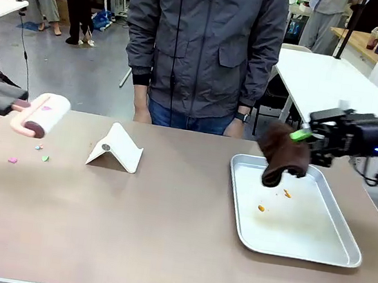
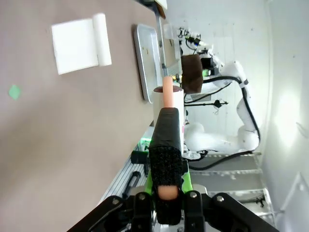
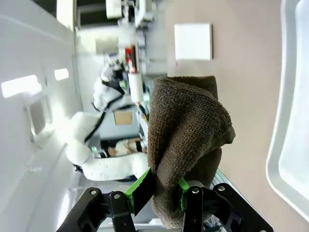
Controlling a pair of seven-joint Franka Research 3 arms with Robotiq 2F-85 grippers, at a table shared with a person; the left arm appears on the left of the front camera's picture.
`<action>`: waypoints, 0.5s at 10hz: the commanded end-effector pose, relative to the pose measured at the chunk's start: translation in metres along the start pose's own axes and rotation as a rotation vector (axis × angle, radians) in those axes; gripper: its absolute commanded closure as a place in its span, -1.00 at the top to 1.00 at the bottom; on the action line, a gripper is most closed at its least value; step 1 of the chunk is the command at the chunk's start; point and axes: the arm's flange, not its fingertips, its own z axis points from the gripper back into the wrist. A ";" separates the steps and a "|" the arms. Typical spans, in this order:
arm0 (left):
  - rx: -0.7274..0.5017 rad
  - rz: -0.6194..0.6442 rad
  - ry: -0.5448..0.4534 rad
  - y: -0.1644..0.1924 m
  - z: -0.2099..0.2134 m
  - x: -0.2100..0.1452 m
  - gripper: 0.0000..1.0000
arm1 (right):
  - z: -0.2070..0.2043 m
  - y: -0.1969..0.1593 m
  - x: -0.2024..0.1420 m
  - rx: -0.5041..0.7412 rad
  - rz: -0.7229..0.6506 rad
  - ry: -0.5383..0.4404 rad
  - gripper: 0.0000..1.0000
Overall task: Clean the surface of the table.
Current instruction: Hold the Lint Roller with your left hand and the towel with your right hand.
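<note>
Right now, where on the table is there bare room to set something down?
Bare: the table between the white stand and the tray, and the near strip. Crowded: the left end, paper scraps below the lint roller; the cloth hangs over the tray.

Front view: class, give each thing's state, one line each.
Brownish-taupe table: pink and green paper scraps at left.
Shallow silver metal tray: flat on table, holding orange crumbs.
White folded stand: upright like a tent.
White lint roller with pink handle: held above table.
Dark brown terry cloth: bunched, hanging over tray.
Left gripper: shut on lint roller.
Right gripper: shut on cloth.
</note>
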 end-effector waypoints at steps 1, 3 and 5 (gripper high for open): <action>-0.099 -0.056 0.054 0.010 0.040 0.006 -1.00 | 0.035 -0.007 -0.015 0.073 -0.007 -0.131 -1.00; -0.144 -0.011 -0.025 0.020 0.078 -0.003 -1.00 | 0.081 -0.025 -0.019 0.141 -0.050 -0.188 -1.00; -0.146 0.026 -0.032 0.033 0.113 -0.020 -1.00 | 0.114 -0.040 -0.022 0.218 -0.026 -0.242 -1.00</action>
